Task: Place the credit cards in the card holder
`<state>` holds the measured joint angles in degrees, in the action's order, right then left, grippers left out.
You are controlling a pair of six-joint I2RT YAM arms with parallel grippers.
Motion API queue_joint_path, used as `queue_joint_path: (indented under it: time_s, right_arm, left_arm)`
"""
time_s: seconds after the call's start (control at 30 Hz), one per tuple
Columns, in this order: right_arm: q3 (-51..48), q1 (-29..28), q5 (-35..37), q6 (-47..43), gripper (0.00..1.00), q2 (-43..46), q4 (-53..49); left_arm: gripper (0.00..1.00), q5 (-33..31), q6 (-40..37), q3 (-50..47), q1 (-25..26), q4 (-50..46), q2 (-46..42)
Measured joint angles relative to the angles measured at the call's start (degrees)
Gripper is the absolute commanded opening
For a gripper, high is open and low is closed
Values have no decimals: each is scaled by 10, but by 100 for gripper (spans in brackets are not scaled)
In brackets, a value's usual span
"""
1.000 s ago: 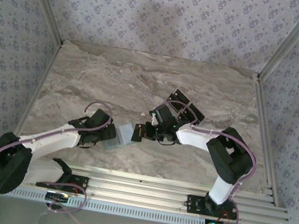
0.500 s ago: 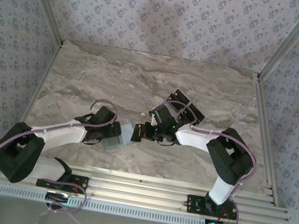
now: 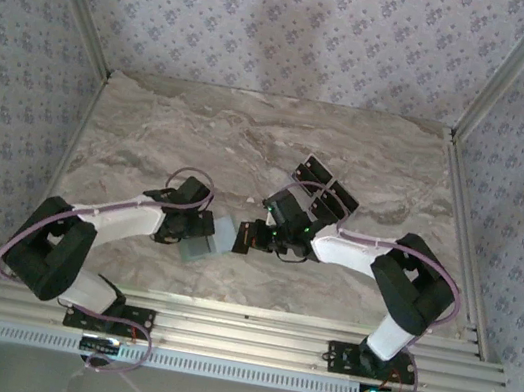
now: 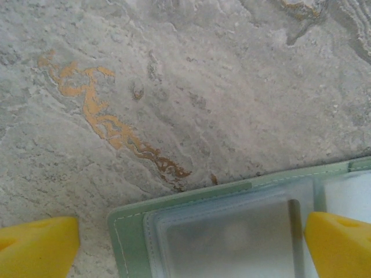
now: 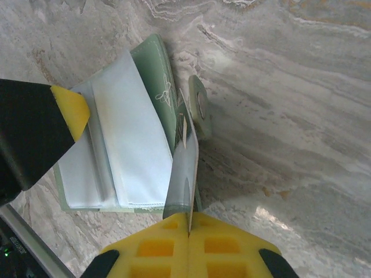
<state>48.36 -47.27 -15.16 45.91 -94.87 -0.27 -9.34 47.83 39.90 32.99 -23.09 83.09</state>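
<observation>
**Holding a card by the open holder, no cards in yet**

Open card holder lies mid-table btw. both arms. The right gripper pinches one credit card upright. The left gripper is spread wide over the holder's corner, gripping nothing. The other credit cards lie behind the right arm (all loose, I'd judge): loading not begun.

Top external camera: high at the 6 o'clock edge of the table, facing down toward 12. Wrist cameras: close, facing down. All views share the card holder.
</observation>
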Motion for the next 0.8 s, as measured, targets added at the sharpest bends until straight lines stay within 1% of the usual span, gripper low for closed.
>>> queue_joint_path:
  time_s: [0.23,0.4,0.47,0.63,0.8]
  right_arm:
    - [-5,-9,13,5,0,15,-14]
    - [-6,-13,21,11,0,22,-21]
    - [-6,-13,25,12,0,26,-26]
    - [-6,-13,32,12,0,38,-44]
    - [-6,-13,39,12,0,46,-58]
  left_arm:
    - [100,7,-1,23,-1,-22,18]
    - [100,14,-4,37,-4,-19,29]
    - [100,21,-7,40,-4,0,32]
    - [100,46,-18,75,-4,92,46]
    - [100,61,-27,111,-4,123,54]
